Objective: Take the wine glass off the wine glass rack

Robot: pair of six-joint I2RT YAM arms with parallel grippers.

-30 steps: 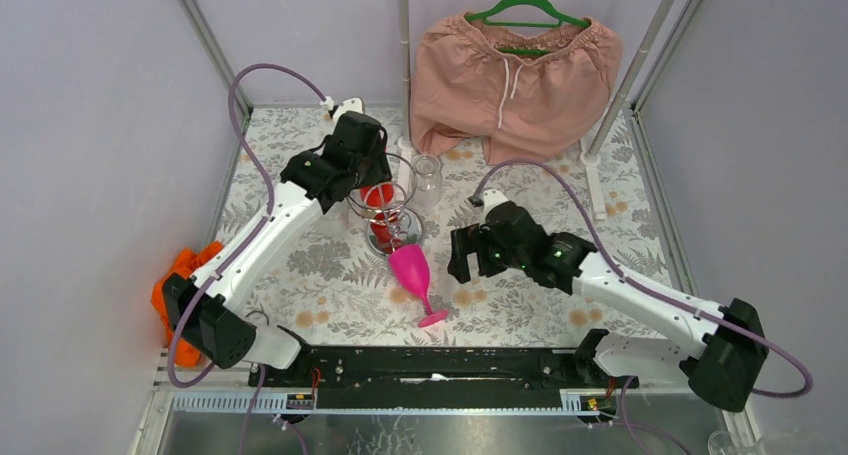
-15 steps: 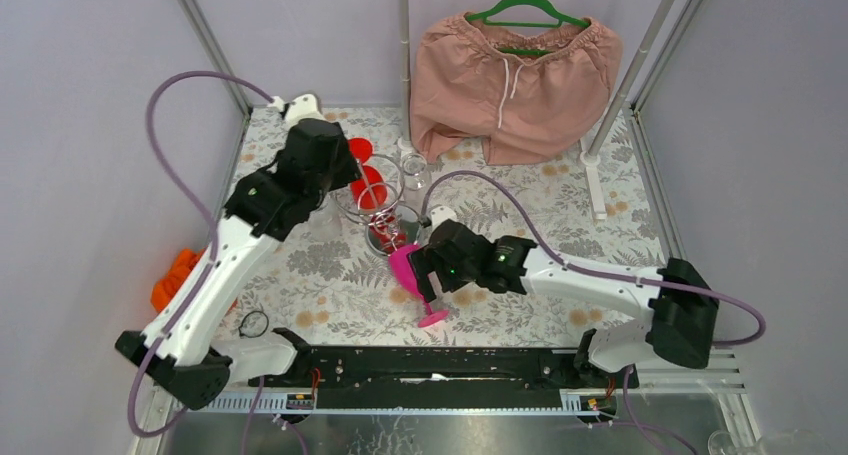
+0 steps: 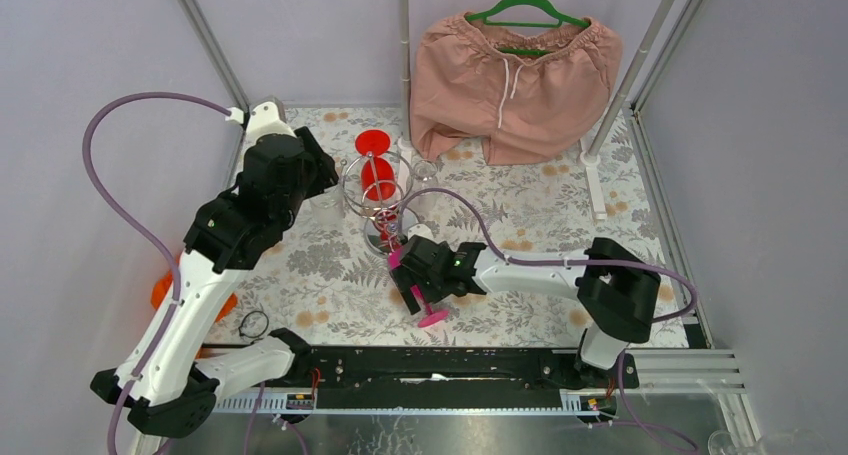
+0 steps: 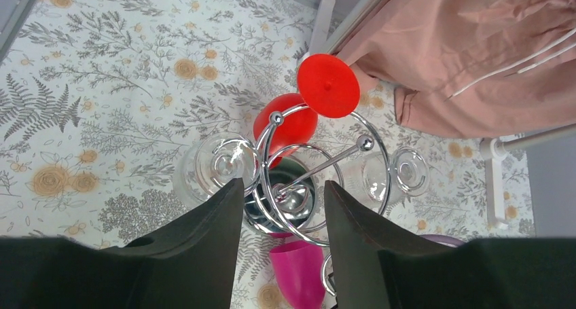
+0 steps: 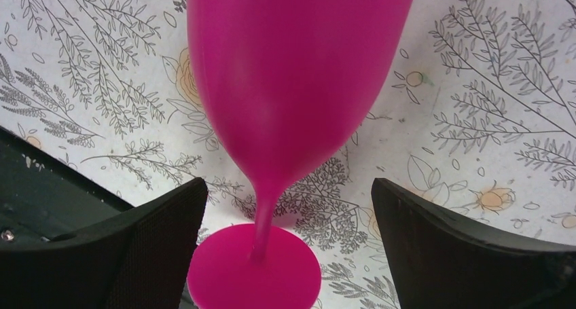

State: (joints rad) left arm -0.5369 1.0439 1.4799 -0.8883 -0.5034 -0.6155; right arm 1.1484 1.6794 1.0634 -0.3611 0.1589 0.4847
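Note:
The chrome wine glass rack (image 3: 381,203) stands mid-table and also shows in the left wrist view (image 4: 318,168). A red wine glass (image 3: 377,175) hangs on it upside down, foot up (image 4: 329,85). Two clear glasses (image 4: 216,162) (image 4: 401,173) hang on either side. A pink wine glass (image 3: 408,267) is off the rack in front of it, bowl toward the rack and foot (image 5: 255,268) toward the near edge. My right gripper (image 3: 414,283) is open, its fingers (image 5: 146,248) on either side of the pink stem. My left gripper (image 3: 316,171) is open and empty, above and left of the rack.
Pink shorts (image 3: 515,70) hang on a green hanger at the back. An orange object (image 3: 172,280) lies off the table's left edge. A small black ring (image 3: 252,323) lies at the near left. Frame poles (image 3: 404,55) stand behind the rack.
My left gripper has drawn back to the left, away from the rack. My right gripper has moved left to the pink glass and now straddles its stem.

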